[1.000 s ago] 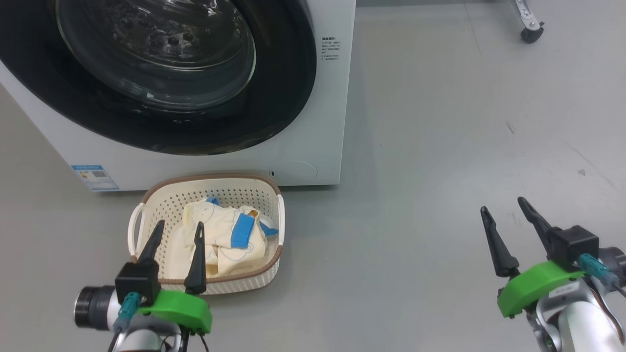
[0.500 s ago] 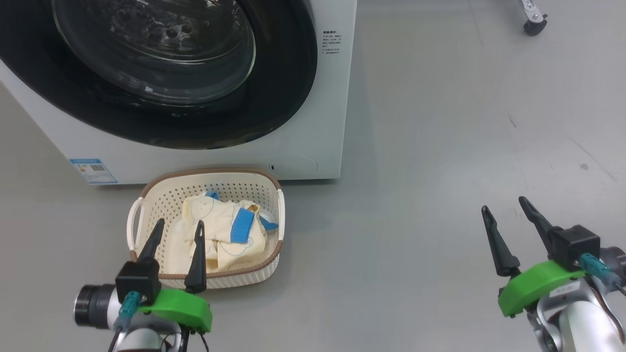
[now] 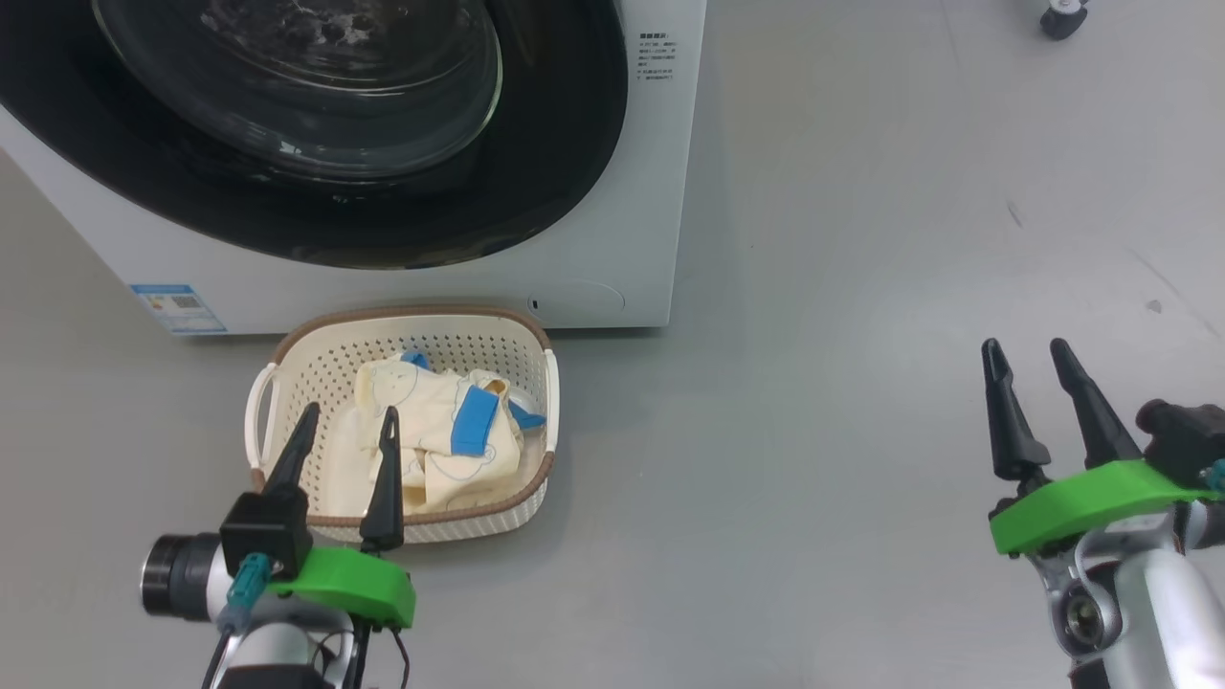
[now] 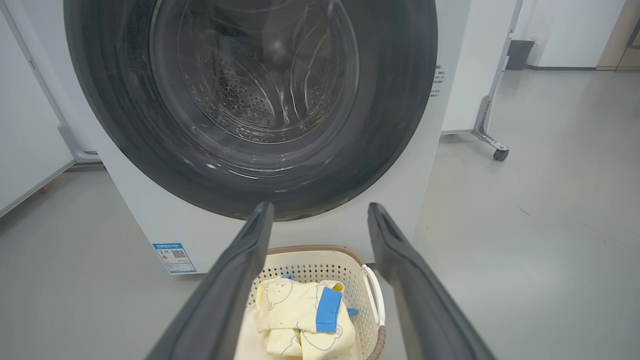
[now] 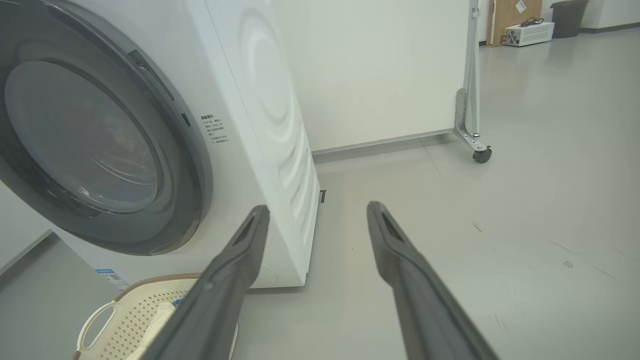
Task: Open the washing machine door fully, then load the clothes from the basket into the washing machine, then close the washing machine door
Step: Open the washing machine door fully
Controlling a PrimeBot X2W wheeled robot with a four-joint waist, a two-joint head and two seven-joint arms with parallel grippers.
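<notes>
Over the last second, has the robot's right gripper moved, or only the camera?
Yes. The right gripper has moved up the head view, forward, closing on the dark floor speck by more than the camera's shift explains, jaws open.

pale yellow bear-print clothes (image 3: 435, 440) with blue patches, cream perforated basket (image 3: 316, 373), brown rim

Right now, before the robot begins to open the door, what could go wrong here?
The washing machine door is shut and its rim is glossy; the open right gripper may slip off it.
The basket stands close in front of the washing machine, below the door; a reaching arm could knock it.
The clothes lie bunched; the open left gripper might lift only some.
</notes>
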